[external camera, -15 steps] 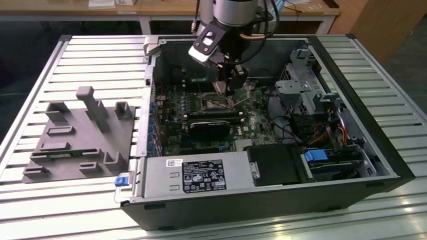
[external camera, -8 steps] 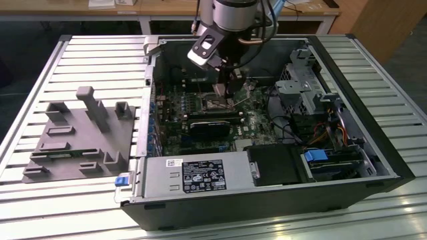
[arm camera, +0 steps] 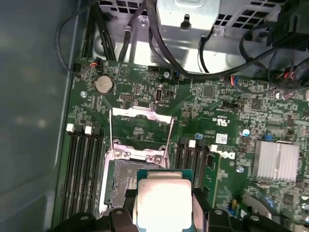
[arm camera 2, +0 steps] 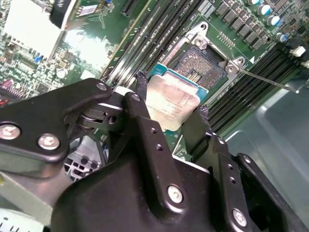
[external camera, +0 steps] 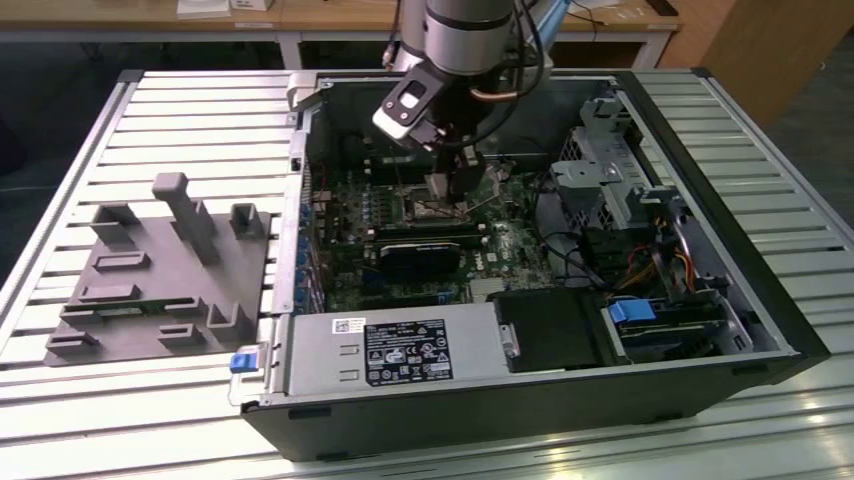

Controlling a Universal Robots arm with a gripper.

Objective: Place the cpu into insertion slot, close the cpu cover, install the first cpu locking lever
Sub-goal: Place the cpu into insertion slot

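Gripper: the black two-finger gripper [arm camera 2: 172,96] is clamped on the cpu by two opposite edges. This leaves the chip's underside and its other two sides free to meet the socket.
Cpu: the small flat square chip with a dull silver-grey metal top [arm camera 2: 169,104] hangs level in the fingers. It is just above the socket and partly over it, not seated.
Socket: the open square insertion slot with its dark contact field [arm camera 2: 200,60] lies bare on the green motherboard [arm camera: 227,106], so nothing blocks the way down.
Cpu cover: the thin silvery metal frame plate with a square window [arm camera: 140,112] is swung back off the socket, standing tilted up from its hinge.
Lever: a thin bare metal rod [arm camera 2: 270,79] sticks out to one side of the socket, unlatched, I judge.
Exterior view: the arm reaches into the open black computer case [external camera: 787,330] from twelve o'clock. A grey moulded fixture tray [external camera: 160,270] sits at nine o'clock of the case.
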